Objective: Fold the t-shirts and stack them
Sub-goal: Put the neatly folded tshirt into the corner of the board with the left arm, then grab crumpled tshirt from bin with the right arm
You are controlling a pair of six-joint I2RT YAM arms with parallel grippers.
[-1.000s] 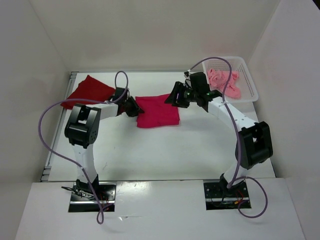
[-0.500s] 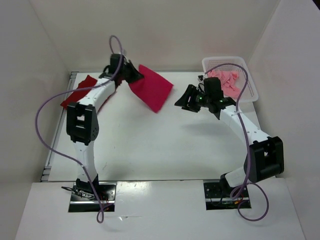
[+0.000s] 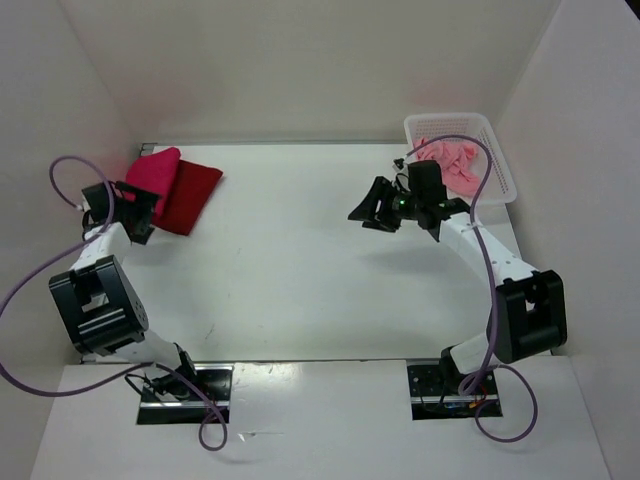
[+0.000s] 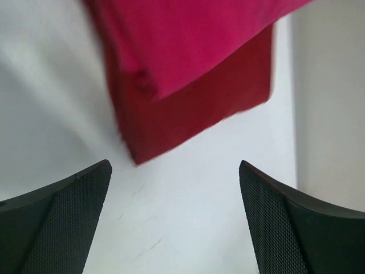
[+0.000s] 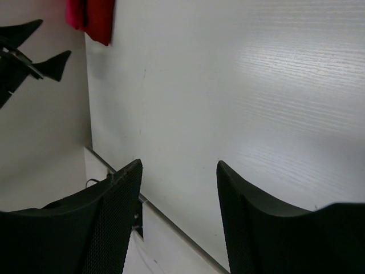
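White table (image 3: 300, 280): bare across the middle, with both arm bases bolted at the near edge.
Left gripper (image 3: 133, 214): positioned at the far-left side, fingers spread wide, nothing gripped between them. The shirt stack is seen just beyond its tips in the wrist view.
Right gripper (image 3: 366, 207): held above the table right of centre, fingers parted, nothing gripped.
Dark red t-shirt (image 3: 198, 192): folded and laid flat near the far-left corner.
Magenta-pink t-shirt (image 3: 153, 170): folded and placed on the dark red one, covering its left part.
Salmon t-shirt (image 3: 455, 165): left crumpled inside the white mesh basket (image 3: 450, 119) at the far-right corner.
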